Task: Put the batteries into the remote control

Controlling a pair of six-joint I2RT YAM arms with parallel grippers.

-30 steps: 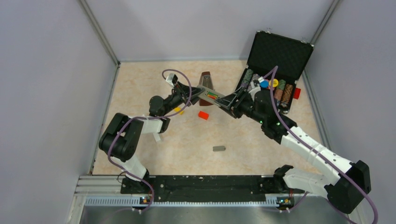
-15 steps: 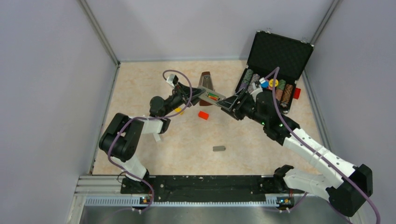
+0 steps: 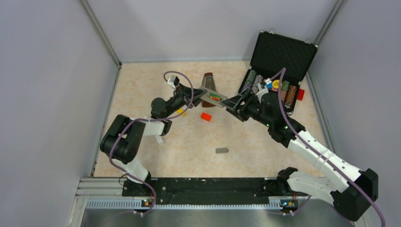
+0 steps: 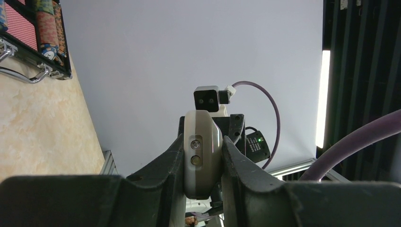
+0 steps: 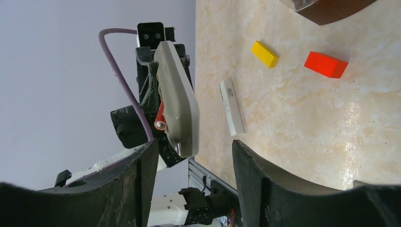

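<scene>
The grey remote control [image 3: 213, 98] is held in the air over the middle of the table, with my left gripper [image 3: 202, 96] shut on its left end. The batteries [image 3: 215, 97], one red-orange and one green, lie side by side in its recess. In the left wrist view the remote [image 4: 203, 151] is pinched between both fingers. My right gripper [image 3: 235, 105] stands open just off the remote's right end. The right wrist view shows the remote [image 5: 177, 99] edge-on ahead of the spread right gripper [image 5: 191, 184], with the red battery's end [image 5: 161, 120] showing.
A grey cover [image 3: 222, 151] lies on the table nearer the arms. A red block [image 3: 205, 116], a yellow block [image 5: 265, 53] and a slim white bar [image 5: 231, 108] lie below the remote. An open black case [image 3: 276, 71] of chips stands back right, and a brown object [image 3: 208, 81] lies behind the remote.
My right gripper has opened wider and drawn back a little to the right, off the remote's end. The left gripper and the remote have stayed put.
</scene>
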